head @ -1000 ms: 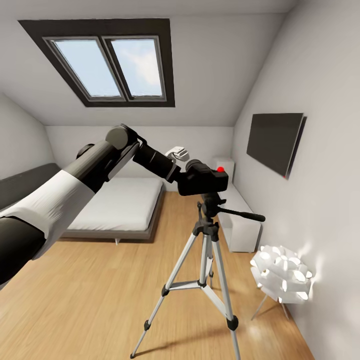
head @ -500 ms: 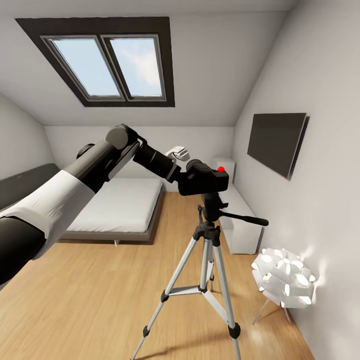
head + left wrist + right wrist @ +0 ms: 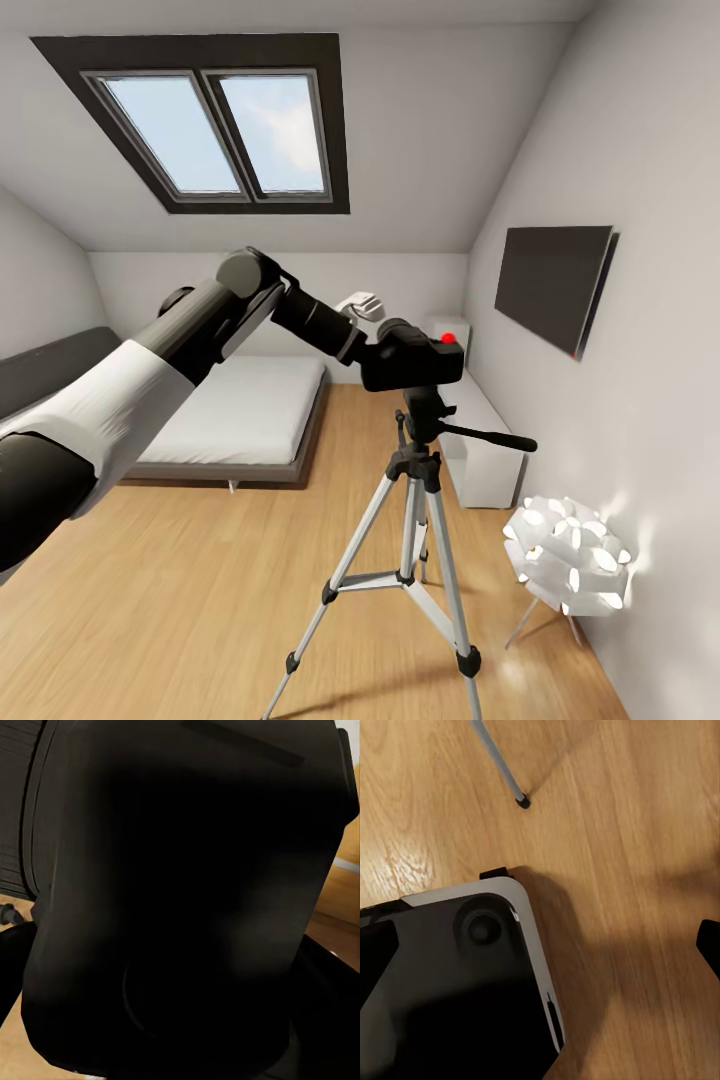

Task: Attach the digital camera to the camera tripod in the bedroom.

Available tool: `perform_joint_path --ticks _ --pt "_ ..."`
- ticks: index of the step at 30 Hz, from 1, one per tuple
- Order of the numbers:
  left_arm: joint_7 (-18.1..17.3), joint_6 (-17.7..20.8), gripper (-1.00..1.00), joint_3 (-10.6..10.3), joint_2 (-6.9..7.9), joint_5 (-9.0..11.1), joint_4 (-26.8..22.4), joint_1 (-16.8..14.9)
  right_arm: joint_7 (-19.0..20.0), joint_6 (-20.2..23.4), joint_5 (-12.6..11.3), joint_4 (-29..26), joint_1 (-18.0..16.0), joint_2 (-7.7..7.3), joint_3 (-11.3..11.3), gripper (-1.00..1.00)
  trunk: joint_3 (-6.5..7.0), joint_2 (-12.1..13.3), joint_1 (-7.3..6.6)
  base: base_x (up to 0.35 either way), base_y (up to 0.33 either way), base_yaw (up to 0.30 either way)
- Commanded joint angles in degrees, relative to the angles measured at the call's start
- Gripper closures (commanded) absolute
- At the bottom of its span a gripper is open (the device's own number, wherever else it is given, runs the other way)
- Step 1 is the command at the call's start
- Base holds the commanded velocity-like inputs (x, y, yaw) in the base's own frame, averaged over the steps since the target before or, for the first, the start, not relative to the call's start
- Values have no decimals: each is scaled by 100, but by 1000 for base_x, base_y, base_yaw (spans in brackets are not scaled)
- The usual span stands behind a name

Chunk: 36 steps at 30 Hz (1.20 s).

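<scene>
We carry the digital camera [image 3: 412, 360] in our left tool [image 3: 368, 352], closed on it, just above the camera tripod [image 3: 412, 520]; releasing misaligned could drop it or tip the tripod.

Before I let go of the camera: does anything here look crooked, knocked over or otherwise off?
Nothing stands out. The camera tripod stands upright on its spread legs, the digital camera sits level right over its pan head, carried by the left arm, and the white lamp by the wall is upright.
</scene>
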Motion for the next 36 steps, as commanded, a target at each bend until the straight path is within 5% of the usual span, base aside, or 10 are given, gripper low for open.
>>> perform_joint_path --ticks 1,36 --pt "-8 29 100 -13 -1 18 -2 -5 15 -43 -56 27 -9 -3 3 -100 -2 -5 2 0 0 0" --pt "1 29 100 -13 -91 13 -23 -5 15 -43 -55 27 -9 -1 3 -100 -2 -5 2 0 0 0"
